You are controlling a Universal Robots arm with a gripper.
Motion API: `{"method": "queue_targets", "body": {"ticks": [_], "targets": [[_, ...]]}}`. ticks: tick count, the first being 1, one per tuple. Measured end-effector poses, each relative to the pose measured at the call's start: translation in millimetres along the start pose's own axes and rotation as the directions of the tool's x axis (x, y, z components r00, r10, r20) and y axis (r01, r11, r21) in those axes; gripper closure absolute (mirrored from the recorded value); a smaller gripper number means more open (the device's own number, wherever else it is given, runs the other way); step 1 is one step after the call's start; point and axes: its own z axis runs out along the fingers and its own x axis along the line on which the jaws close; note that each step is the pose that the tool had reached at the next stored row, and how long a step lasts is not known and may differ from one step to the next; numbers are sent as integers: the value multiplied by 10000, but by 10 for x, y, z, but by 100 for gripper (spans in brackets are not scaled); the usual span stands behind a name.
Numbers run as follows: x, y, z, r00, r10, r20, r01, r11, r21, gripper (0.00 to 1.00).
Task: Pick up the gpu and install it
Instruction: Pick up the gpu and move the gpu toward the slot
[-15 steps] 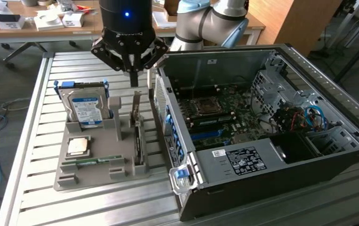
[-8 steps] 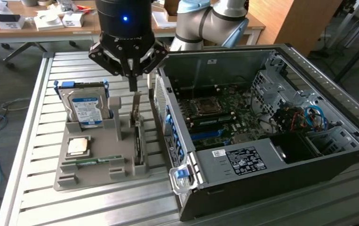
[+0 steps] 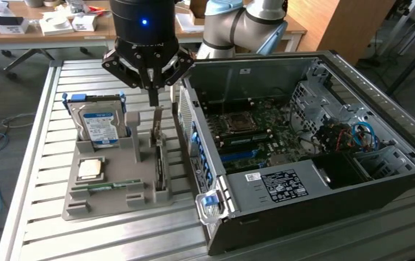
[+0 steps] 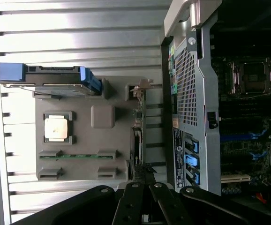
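The gpu [image 3: 160, 163] is a thin dark card standing on edge in a slot of the grey holder tray [image 3: 98, 204], with its silver bracket end toward the back. My gripper [image 3: 153, 99] hangs straight above the card's front part, its fingers pressed together and shut, with nothing visibly between them. In the wrist view the gpu [image 4: 138, 133] appears edge-on along the tray's side nearest the computer case, and my gripper [image 4: 145, 180] lies over one end of it. The open computer case [image 3: 381, 187] lies on its side at the exterior view's right, motherboard [image 3: 258, 130] exposed.
On the same tray are a silver hard drive [image 3: 100, 124] with a blue-white label, a square processor chip [image 3: 91, 169] and a narrow green memory stick [image 3: 109, 186]. The tray and case rest on a slatted metal table [image 3: 40, 163]. A cluttered desk [image 3: 48, 24] stands behind.
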Motion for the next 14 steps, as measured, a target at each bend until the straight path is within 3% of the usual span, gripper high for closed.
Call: {"method": "queue_targets", "body": {"ticks": [9, 10, 12, 14], "targets": [[0, 0, 0, 10000, 0, 0, 0, 10000, 0, 89], [0, 0, 0, 10000, 0, 0, 0, 10000, 1, 83], [0, 0, 0, 10000, 0, 1, 0, 10000, 0, 83], [0, 0, 0, 10000, 0, 0, 0, 10000, 1, 71]]}}
